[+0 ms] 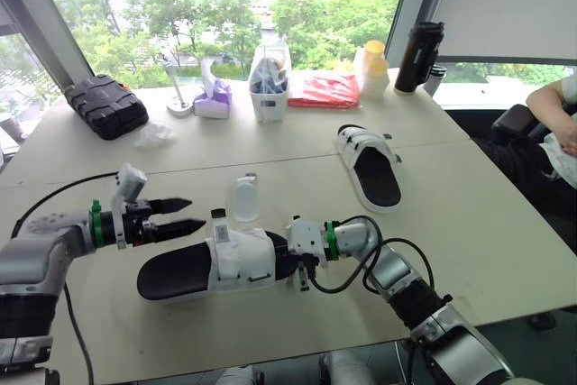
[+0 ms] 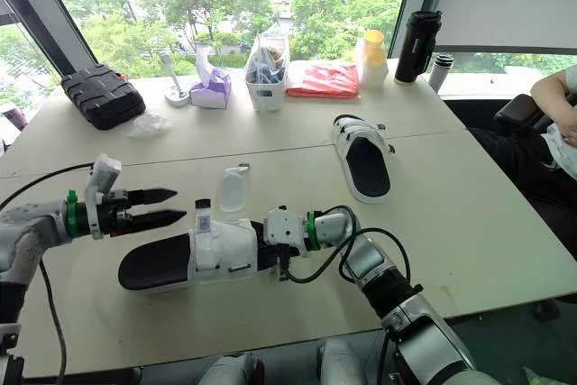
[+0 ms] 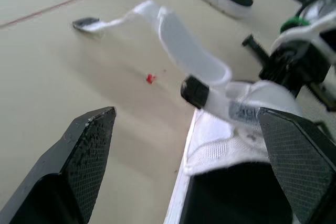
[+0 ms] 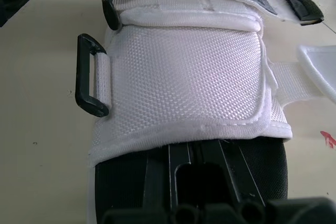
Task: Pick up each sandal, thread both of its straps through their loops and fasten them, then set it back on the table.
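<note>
The near sandal (image 1: 180,272), black-soled with white straps (image 1: 242,257), lies on the table in front of me. My right gripper (image 1: 287,252) is shut on its toe end; the buckle loop (image 4: 89,83) shows in the right wrist view. One strap with a black tip (image 3: 195,92) stands up loose. A second white strip (image 1: 245,199), apparently the other strap, lies flat on the table beyond the sandal. My left gripper (image 1: 183,214) hovers open just left of the black-tipped strap, touching nothing. The second sandal (image 1: 370,169) rests farther back on the right.
Along the far edge stand a black case (image 1: 106,105), a purple tissue box (image 1: 213,101), a white caddy (image 1: 269,87), a red packet (image 1: 325,90), a cup stack (image 1: 374,65) and a black flask (image 1: 417,56). A person (image 1: 554,114) sits at the right.
</note>
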Robot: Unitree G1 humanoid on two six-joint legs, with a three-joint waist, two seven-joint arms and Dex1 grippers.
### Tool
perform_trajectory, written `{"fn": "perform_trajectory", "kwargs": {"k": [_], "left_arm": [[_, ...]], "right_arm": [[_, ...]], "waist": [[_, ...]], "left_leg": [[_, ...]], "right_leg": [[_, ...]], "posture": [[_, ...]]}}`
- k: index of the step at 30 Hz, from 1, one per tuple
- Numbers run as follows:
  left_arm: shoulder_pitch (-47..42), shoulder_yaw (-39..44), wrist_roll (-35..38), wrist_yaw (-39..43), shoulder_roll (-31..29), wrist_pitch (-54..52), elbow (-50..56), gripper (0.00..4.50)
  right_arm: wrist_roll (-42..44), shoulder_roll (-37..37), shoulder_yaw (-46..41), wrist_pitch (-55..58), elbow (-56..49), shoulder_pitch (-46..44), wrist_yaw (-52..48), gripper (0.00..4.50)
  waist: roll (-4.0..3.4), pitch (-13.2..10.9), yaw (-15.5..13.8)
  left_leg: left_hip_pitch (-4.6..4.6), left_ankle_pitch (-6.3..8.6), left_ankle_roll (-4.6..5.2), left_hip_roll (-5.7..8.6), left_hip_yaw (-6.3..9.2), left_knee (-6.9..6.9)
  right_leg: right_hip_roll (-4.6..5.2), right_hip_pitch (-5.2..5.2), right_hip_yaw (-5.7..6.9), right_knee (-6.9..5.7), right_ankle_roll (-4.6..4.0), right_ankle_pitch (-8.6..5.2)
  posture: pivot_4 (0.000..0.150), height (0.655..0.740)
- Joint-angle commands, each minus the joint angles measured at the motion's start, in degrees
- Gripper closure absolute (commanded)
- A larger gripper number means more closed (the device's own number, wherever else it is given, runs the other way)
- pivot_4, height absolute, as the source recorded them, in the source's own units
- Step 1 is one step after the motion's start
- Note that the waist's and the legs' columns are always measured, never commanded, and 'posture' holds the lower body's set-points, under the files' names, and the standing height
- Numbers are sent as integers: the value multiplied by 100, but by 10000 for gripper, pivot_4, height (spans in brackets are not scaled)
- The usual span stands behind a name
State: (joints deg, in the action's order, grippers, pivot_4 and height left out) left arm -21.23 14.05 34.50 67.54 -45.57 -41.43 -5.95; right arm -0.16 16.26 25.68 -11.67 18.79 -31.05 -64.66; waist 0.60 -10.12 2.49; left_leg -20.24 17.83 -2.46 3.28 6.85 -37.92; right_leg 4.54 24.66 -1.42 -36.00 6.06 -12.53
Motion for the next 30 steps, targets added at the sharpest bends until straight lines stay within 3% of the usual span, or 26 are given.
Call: {"fn": "perform_trajectory", "kwargs": {"k": [1,12,22,30], "left_arm": [[-410,161,44,-535,291,43,-297,542],[-1665,28,404,-995,1086,-1143,-1955,542],[-2208,-1197,-226,-146,1233,-1413,-2817,542],[-3122,-747,-181,-453,1864,-1135,-4142,542]], "right_arm": [[-188,40,180,61,211,20,-85,45000],[-214,61,181,23,230,-2,-53,45000],[-267,76,201,-71,246,18,3,45000],[-283,78,215,-91,239,12,28,45000]], "waist": [[2,3,-4],[4,5,1],[4,5,8],[6,6,0]], "left_leg": [[3,0,0,1,1,0],[5,-1,-2,10,6,-2],[2,-3,-5,16,-4,-2],[0,-4,-7,17,-3,-8]], "right_leg": [[1,-4,0,0,0,0],[1,-6,1,-1,1,1],[1,-4,0,-1,1,1],[0,-6,2,-1,1,1]], "posture": [[1500,7400],[1500,7400],[1500,7400],[1500,7400]]}}
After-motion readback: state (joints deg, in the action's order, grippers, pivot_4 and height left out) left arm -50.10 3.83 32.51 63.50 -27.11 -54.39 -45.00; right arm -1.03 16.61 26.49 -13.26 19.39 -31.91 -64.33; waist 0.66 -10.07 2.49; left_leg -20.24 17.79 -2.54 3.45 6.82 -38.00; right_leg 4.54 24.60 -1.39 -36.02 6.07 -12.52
